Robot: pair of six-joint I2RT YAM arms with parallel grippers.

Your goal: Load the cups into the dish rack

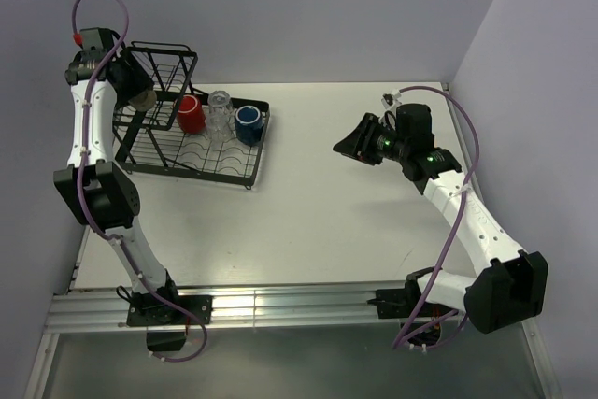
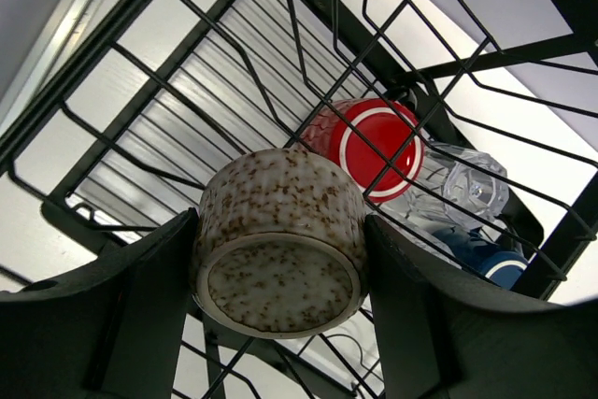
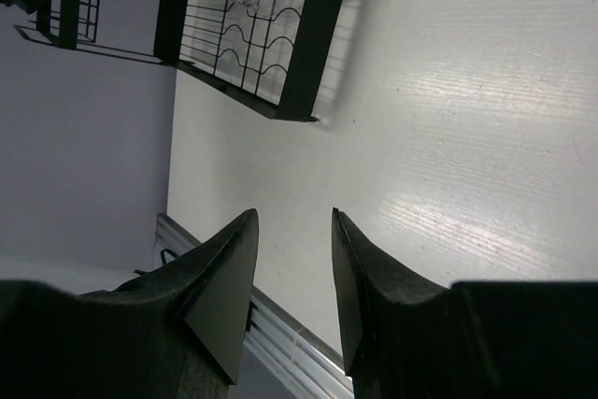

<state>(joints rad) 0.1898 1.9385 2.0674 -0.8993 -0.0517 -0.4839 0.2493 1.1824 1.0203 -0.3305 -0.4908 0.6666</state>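
Observation:
My left gripper (image 1: 140,98) is shut on a beige speckled cup (image 2: 280,249), held bottom toward the wrist camera inside the raised wire basket of the black dish rack (image 1: 231,173). On the rack's flat tray stand a red mug (image 1: 191,115), two clear glass tumblers (image 1: 220,111) and a dark blue mug (image 1: 248,124) in a row. Through the basket wires (image 2: 140,63) the left wrist view shows the red mug (image 2: 374,147), the tumblers (image 2: 462,184) and the blue mug (image 2: 491,259). My right gripper (image 1: 348,147) hovers open and empty over the table, right of the rack.
The rack sits at the table's far left, close to the left wall. In the right wrist view the open fingers (image 3: 238,259) point at bare tabletop with the rack's corner (image 3: 313,35) beyond. An aluminium rail (image 1: 280,306) runs along the near edge.

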